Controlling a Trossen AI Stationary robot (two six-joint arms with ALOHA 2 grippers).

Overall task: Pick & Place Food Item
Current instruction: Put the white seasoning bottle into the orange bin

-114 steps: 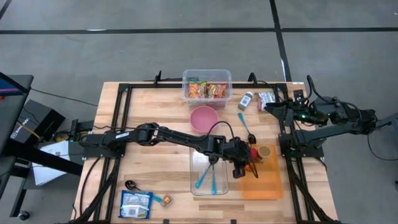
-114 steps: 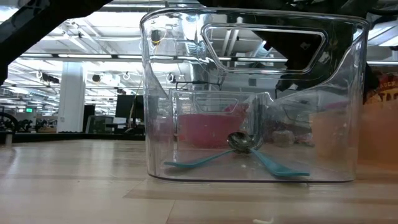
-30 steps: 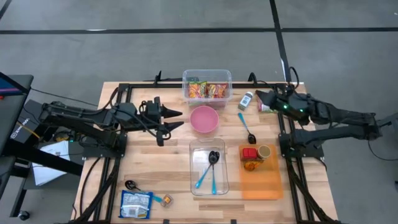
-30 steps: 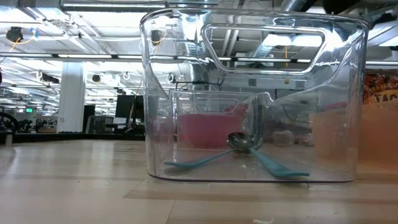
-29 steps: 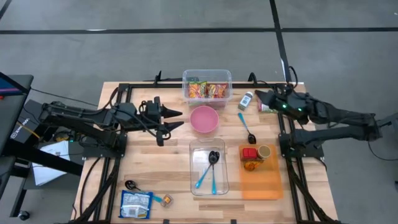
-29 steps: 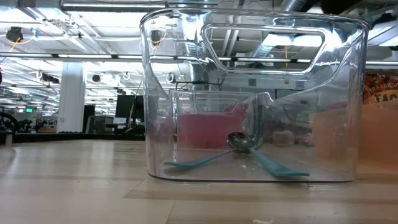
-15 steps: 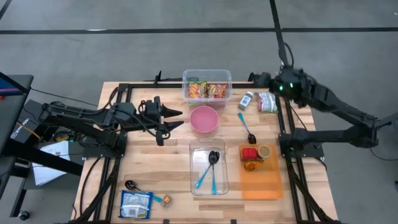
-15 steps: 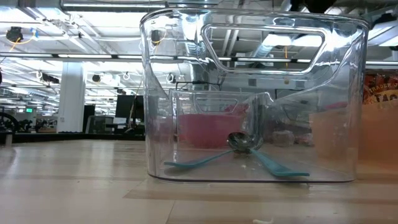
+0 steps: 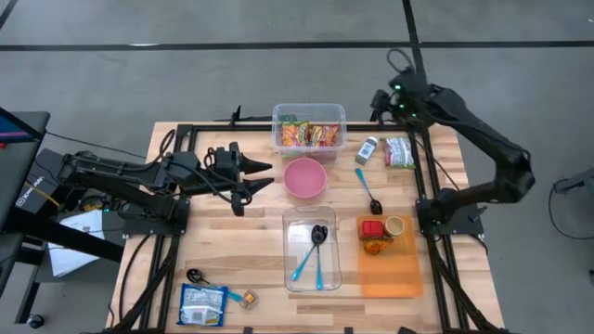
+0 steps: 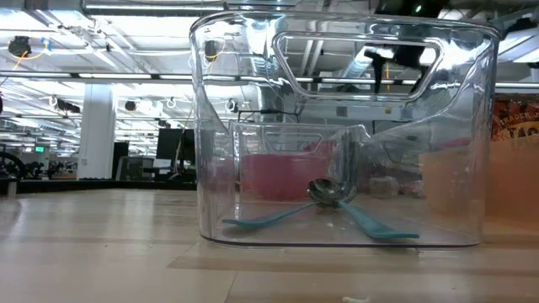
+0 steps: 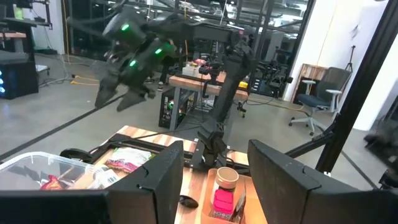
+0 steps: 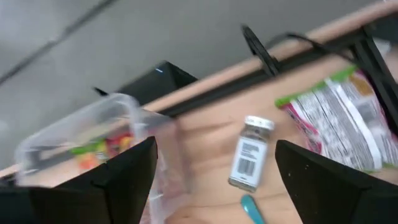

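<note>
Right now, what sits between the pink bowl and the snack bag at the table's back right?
In the high view, a small spice bottle and a teal-handled spoon lie between the pink bowl and the snack bag; otherwise bare wood.

We see big industrial lab hall: grey concrete floor [image 9: 186,74], ceiling strip lights [image 10: 101,76], office chair [image 11: 314,102], more workbenches [image 11: 199,78] behind our wooden tabletop [image 9: 260,232].

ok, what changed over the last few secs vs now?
Left gripper pulled back from the orange tray to the table's left. Right gripper came down toward the far edge above the spice jar, fingers opening. Clear bin, spoons, pink bowl unchanged.
</note>
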